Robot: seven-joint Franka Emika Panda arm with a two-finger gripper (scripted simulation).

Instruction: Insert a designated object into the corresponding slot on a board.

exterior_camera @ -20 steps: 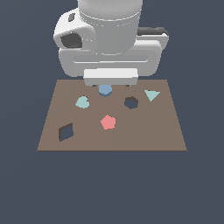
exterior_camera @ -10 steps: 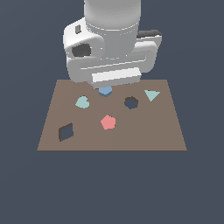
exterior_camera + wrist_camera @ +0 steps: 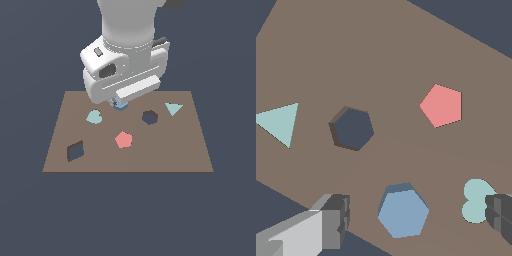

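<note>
The blue hexagon-like block [image 3: 403,212] sits on the brown board [image 3: 165,147] near its far edge; in the exterior view only a sliver of it [image 3: 120,106] shows under my hand. My gripper [image 3: 416,220] is open, its fingers [image 3: 336,220] standing on either side of the block with gaps, not touching it. In the exterior view the gripper [image 3: 119,103] is low over the block. The dark hexagon-shaped slot [image 3: 149,117] lies toward the exterior view's right of the block and is empty; it also shows in the wrist view [image 3: 353,128].
On the board are a red pentagon [image 3: 123,139], a teal heart-like piece [image 3: 94,117], a teal triangle [image 3: 173,108] and a dark diamond-shaped hole [image 3: 75,150]. The arm's bulky white wrist [image 3: 125,70] hides the board's far middle edge.
The arm has come down and twisted over the blue block, which is now mostly hidden under the hand in the exterior view. The pieces on the board have not moved.
</note>
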